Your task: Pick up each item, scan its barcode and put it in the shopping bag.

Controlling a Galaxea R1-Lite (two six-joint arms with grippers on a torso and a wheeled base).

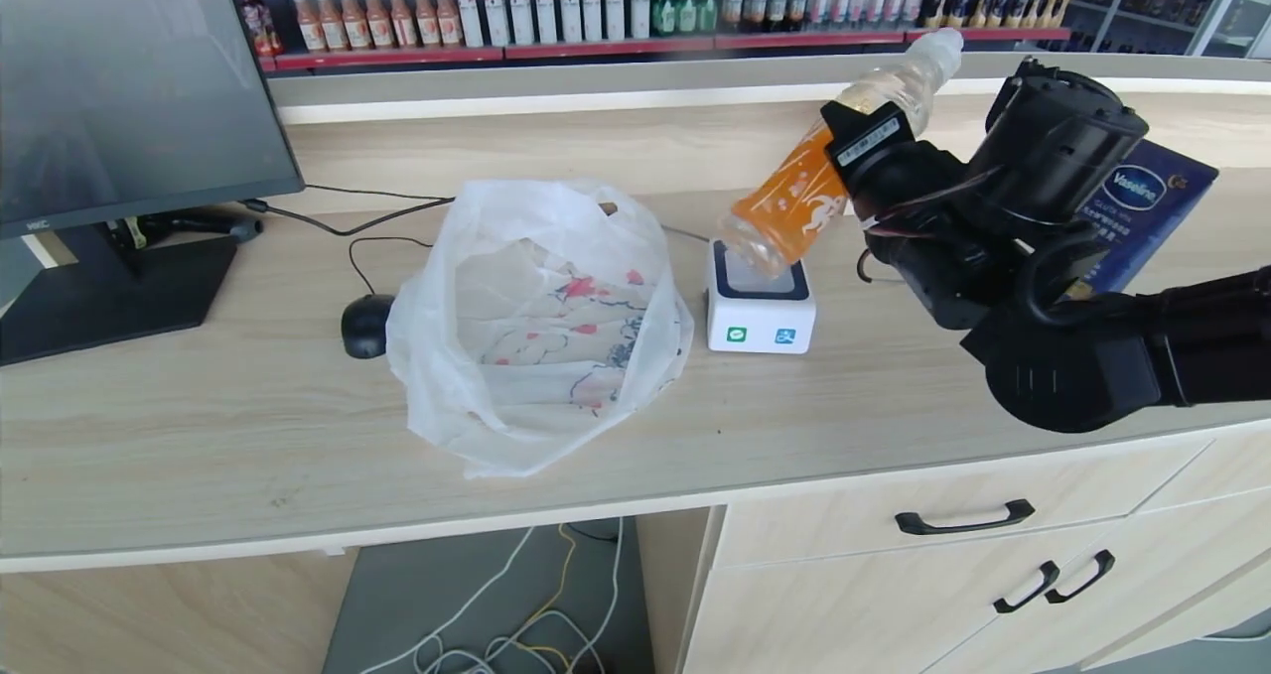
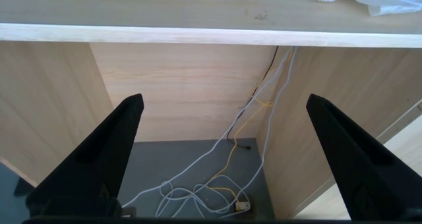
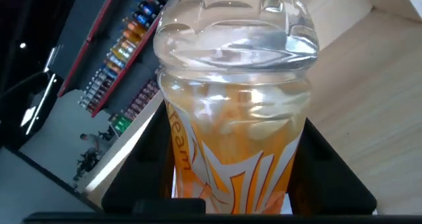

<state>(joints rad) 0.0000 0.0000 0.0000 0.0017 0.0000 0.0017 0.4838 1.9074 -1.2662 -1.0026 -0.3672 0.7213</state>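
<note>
A clear bottle with an orange label (image 1: 806, 190) is held tilted, its base just above the white barcode scanner (image 1: 760, 309) on the counter. My right gripper (image 1: 874, 148) is shut on the bottle (image 3: 237, 118) around its middle. A white plastic shopping bag (image 1: 536, 317) stands open to the left of the scanner, with patterned items inside. My left gripper (image 2: 224, 158) hangs open level with the counter's front edge, nothing between its fingers, facing the space under the counter.
A monitor (image 1: 119, 88) on its stand occupies the counter's left end, with a black mouse (image 1: 365, 325) and cable beside the bag. A blue box (image 1: 1142, 212) lies behind my right arm. Drawers (image 1: 963, 525) sit under the counter; loose cables (image 2: 224, 184) lie on the floor.
</note>
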